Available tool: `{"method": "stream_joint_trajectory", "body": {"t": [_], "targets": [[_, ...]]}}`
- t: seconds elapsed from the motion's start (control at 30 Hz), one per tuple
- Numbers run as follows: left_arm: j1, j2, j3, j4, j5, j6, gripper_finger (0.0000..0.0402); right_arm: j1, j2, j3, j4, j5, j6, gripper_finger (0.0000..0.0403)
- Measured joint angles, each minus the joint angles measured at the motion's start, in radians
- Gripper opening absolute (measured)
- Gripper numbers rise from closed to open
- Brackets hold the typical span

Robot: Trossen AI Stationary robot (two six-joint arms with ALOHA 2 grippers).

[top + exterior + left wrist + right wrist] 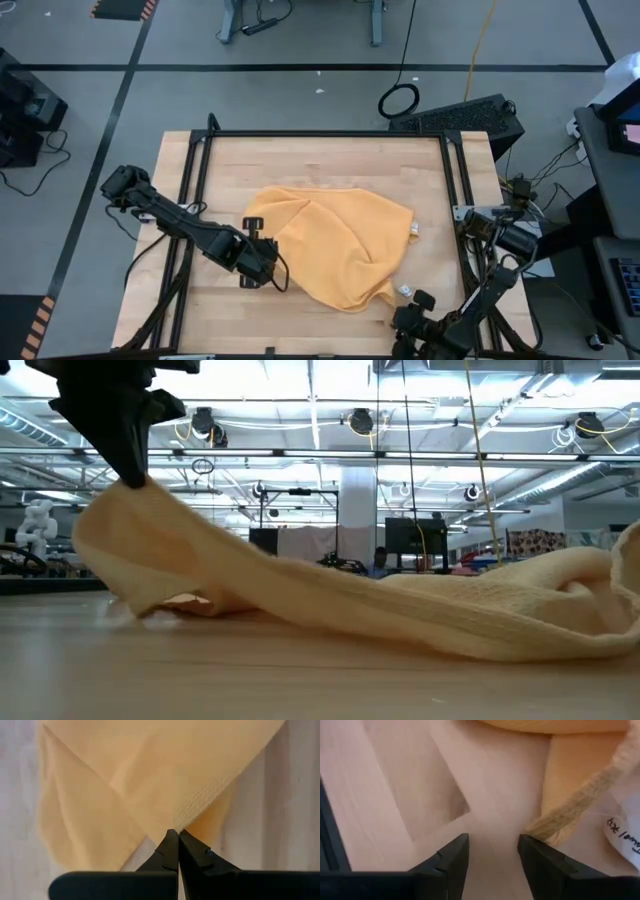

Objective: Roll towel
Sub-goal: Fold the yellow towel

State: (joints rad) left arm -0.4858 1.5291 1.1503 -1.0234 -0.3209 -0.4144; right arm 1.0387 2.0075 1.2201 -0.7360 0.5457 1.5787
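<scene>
The mustard-yellow towel (335, 245) lies crumpled on the middle of the wooden table, most of it resting on the tabletop. My left gripper (268, 254) is at the towel's left end, shut on a raised corner; it also shows in the low view (128, 465). My right gripper (492, 852) is open and low over the table near the front right (412, 303). It is just short of the towel's near-right corner (547, 826), beside the white tag (626, 832). I see no touch there. My left gripper pinches a corner of the towel (176, 827) between its two fingertips, only at their free ends. The fingers come from above, pointing down. The corner is lifted off the table (135, 488). The cloth slopes down from it to the rest of the towel lying on the tabletop.
A black frame (320, 133) runs around the tabletop. Bare wood (320, 165) shows on the far side of the towel and along the near edge. Beyond the table are the grey floor, cables and equipment.
</scene>
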Motion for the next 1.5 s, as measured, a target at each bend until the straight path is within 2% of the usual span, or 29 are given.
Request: {"method": "stream_joint_trajectory", "body": {"t": [0.1,0.3,0.37,0.53,0.73,0.83,0.97,1.13,1.2,1.33,1.5], "targets": [[0.0,0.0,0.0,-0.068,-0.102,-0.006,0.0002,-0.007,0.003,-0.001,-0.001,0.039,0.013,0.0136],[0.034,0.0,0.0,-0.223,-0.309,0.01,0.0002,-0.02,0.005,0.036,-0.01,0.059,-0.016,0.0028],[0.051,-0.001,0.0,-0.267,-0.368,0.009,0.0005,-0.017,0.002,0.068,-0.036,0.059,-0.042,0.0008],[0.082,-0.001,0.0,-0.366,-0.53,0.008,0.0043,-0.018,-0.001,0.176,-0.221,0.065,-0.054,0.0035],[0.126,0.0,0.0,-0.381,-0.656,0.055,0.0132,-0.032,-0.002,0.223,-0.455,0.085,0.006,0.0063],[0.158,0.0,0.0,-0.38,-0.658,0.029,0.0182,-0.055,-0.002,0.223,-0.531,0.085,-0.002,0.0065],[0.173,-0.001,0.0,-0.407,-0.651,-0.089,0.0243,-0.092,-0.002,0.223,-0.618,0.087,-0.078,0.0065],[0.166,-0.029,0.0,-0.472,-0.582,-0.266,0.0301,-0.148,-0.003,0.201,-0.729,0.144,-0.174,0.0065],[0.15,-0.043,0.0,-0.475,-0.546,-0.31,0.0312,-0.176,-0.003,0.189,-0.766,0.17,-0.196,0.0065],[0.102,-0.071,0.0,-0.473,-0.468,-0.338,0.0315,-0.236,-0.031,0.154,-0.768,0.141,-0.329,0.0065],[0.028,-0.109,0.0,-0.463,-0.44,-0.34,0.0315,-0.301,-0.187,0.078,-0.66,0.132,-0.516,0.0065]]}}
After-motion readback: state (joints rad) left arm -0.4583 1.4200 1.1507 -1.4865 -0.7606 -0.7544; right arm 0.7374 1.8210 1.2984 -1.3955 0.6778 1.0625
